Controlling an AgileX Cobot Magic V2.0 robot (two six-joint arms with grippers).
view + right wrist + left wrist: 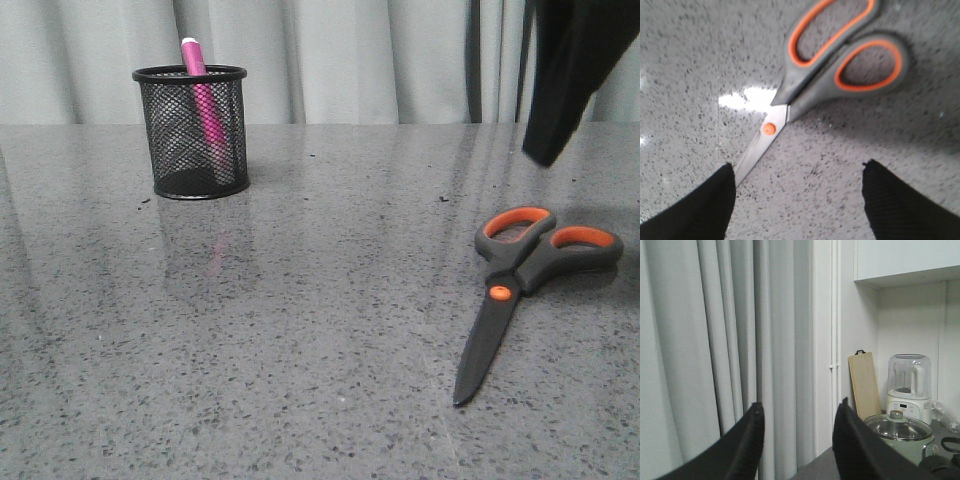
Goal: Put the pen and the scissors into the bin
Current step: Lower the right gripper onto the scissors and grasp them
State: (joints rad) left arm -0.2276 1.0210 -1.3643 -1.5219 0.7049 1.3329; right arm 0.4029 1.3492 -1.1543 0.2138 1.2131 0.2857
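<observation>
Both jaws gape, empty. Take the stiff, slippery scissors (805, 95) near counter's right edge at the pivot.

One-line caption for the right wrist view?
Open right gripper hovers above closed scissors lying flat on the speckled table.

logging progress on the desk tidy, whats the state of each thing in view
slim magenta-pink pen: upright, leaning inside the bin
black wire-mesh bin: upright on the table
dark grey scissors with orange-lined loops: flat on the table, blades closed, not gripped
right gripper: open, over the scissors
left gripper: open, empty, facing the curtain
</observation>
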